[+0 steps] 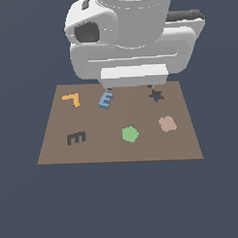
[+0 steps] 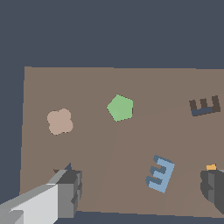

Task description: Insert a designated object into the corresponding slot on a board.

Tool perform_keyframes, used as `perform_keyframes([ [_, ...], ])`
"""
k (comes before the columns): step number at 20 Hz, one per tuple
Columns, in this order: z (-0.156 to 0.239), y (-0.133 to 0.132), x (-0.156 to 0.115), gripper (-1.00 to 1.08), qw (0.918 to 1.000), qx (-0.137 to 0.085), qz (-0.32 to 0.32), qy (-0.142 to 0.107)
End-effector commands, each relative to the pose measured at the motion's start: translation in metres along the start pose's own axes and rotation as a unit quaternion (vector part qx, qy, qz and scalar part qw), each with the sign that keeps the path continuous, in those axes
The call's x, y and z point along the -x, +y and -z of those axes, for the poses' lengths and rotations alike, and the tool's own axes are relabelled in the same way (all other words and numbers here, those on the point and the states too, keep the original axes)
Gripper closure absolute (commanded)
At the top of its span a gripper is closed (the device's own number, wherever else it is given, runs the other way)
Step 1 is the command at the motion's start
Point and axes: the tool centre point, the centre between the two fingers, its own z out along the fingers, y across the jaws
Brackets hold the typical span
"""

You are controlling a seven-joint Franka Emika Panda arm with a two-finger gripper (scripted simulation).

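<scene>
Blue E block (image 2: 160, 174) lies loose on the board (image 1: 117, 150), tilted, between the orange L piece (image 1: 71, 99) and the star recess (image 1: 156, 95). E slot (image 1: 76, 138) sits well apart, toward the near edge. Gripper (image 2: 144, 188) hangs above, jaws spread wide, empty. Judgement: centre over the block, match wrist yaw to its tilt, then descend and pinch across the flat sides.

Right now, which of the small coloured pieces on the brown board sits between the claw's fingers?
The light-blue E-shaped block. It lies between the open claw's fingers; the green pentagon and pinkish clover piece lie farther off.
</scene>
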Motion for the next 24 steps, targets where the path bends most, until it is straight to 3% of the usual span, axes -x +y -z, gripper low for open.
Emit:
perform_keyframes([
  [1, 0.000, 0.000, 0.000, -0.92, 1.0000, 0.000, 0.000, 0.000],
  [13, -0.040, 0.025, 0.019, -0.92, 0.9985, 0.005, -0.055, -0.002],
  [24, -0.114, 0.065, 0.062, -0.92, 0.9874, 0.015, -0.158, -0.007],
])
